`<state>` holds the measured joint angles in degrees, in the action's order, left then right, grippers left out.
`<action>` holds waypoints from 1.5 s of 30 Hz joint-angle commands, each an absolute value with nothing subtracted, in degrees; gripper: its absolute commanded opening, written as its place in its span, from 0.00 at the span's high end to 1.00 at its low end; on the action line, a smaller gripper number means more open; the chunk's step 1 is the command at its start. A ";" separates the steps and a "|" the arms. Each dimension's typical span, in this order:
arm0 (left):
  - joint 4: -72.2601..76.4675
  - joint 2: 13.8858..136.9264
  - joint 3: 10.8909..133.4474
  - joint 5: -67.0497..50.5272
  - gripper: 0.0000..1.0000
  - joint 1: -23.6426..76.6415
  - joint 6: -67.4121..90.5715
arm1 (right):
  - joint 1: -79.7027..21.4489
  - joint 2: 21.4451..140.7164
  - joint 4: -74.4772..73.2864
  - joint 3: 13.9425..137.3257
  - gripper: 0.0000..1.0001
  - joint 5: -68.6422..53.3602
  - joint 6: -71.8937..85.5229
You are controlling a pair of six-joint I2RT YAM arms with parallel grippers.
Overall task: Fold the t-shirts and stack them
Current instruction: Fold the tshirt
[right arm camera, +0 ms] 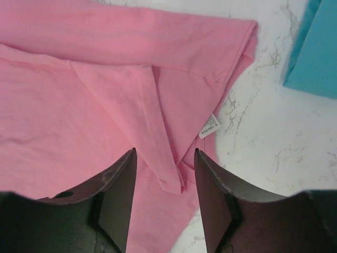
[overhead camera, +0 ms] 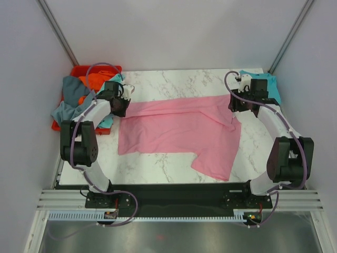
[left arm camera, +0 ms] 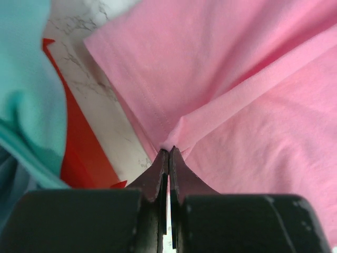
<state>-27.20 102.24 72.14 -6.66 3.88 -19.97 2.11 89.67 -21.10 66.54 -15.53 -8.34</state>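
Top external: pink shirt (overhead camera: 179, 129) lies spread mid-frame, top edge folded over. Left gripper (left arm camera: 168, 153) is pressed together on the cloth's left edge. Right gripper (right arm camera: 163, 158) is spread, hovering well above a fold below the tag (right arm camera: 209, 126), gripping nothing. Right should pinch that fold before both lift level, cloth taut, away from the bin (overhead camera: 79, 70).
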 commanded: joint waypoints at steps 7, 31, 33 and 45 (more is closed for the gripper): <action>-32.95 98.87 82.08 -9.23 0.44 5.45 -13.80 | 2.28 95.87 -20.83 76.90 0.45 -21.08 -5.80; -38.85 111.36 82.88 -17.75 0.45 9.93 -9.32 | 2.11 120.84 -23.73 91.93 0.55 -34.45 -2.02; -38.85 111.80 82.44 -17.58 0.43 9.84 -9.49 | 2.02 121.90 -23.82 92.20 0.55 -34.19 -2.28; -38.85 114.17 82.18 -16.35 0.39 9.23 -9.32 | 1.85 123.75 -26.28 92.81 0.63 -32.96 -4.66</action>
